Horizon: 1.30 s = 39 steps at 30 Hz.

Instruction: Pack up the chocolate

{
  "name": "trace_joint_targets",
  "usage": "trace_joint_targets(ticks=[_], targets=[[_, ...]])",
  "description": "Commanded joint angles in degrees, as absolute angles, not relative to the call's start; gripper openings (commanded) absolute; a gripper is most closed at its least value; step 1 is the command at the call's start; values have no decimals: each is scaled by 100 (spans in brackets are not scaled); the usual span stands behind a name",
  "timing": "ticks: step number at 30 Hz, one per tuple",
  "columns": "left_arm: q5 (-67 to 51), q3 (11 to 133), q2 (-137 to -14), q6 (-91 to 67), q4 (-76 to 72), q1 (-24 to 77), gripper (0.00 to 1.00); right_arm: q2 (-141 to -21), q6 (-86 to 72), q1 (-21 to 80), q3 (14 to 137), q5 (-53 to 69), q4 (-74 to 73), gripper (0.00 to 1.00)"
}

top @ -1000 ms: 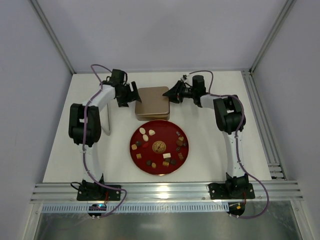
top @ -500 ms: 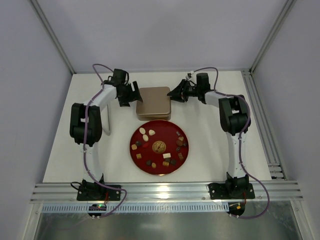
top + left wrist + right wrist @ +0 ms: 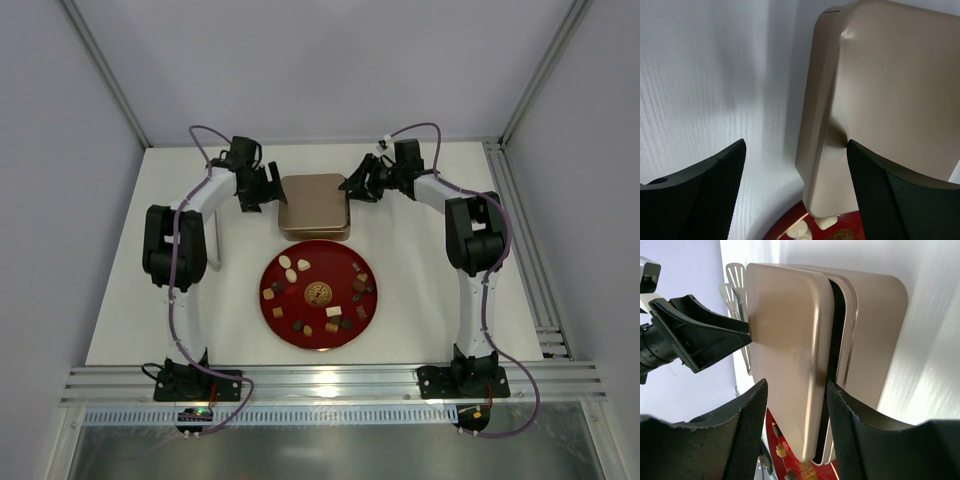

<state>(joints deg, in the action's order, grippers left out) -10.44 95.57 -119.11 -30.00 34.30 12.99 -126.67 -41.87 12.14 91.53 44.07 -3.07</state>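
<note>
Chocolate [image 3: 288, 262] is lying on the red plate [image 3: 325, 272] mid-counter [image 3: 420, 300], on the bases' side of the gold tin [image 3: 315, 200]. Both arms are equally placed.

Left wrist: left gripper [image 3: 796, 145] is gaping wide, one finger touching the lid [image 3: 895, 90].

Right wrist: right gripper [image 3: 796, 385] is straddling the lid edge. Clamped or not, I cannot tell.
</note>
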Motion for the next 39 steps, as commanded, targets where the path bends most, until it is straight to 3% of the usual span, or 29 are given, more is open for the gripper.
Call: trace_joint_targets(ticks=[1,18,27,31,39], targets=[[-958,9817,-11927,-3023,3472,1353,80,-12314,-3814,1178,9264,4131,-572,54],[-888,10187,-12023,-3050,3656,1538,80,-11936,-4087,1099,9053,4377,-123,54],[-1010,10222,-12067,-3103,3648,1617,79,-11628,-3648,993,8974,3657,-685,53],[-1028,10213,-12085,-3129,3612,1670,79,-11575,-3454,993,8939,3314,-1045,47],[-1020,10380,-12190,-3190,3586,1775,79,-11689,-3129,1116,8912,3191,-1204,47]])
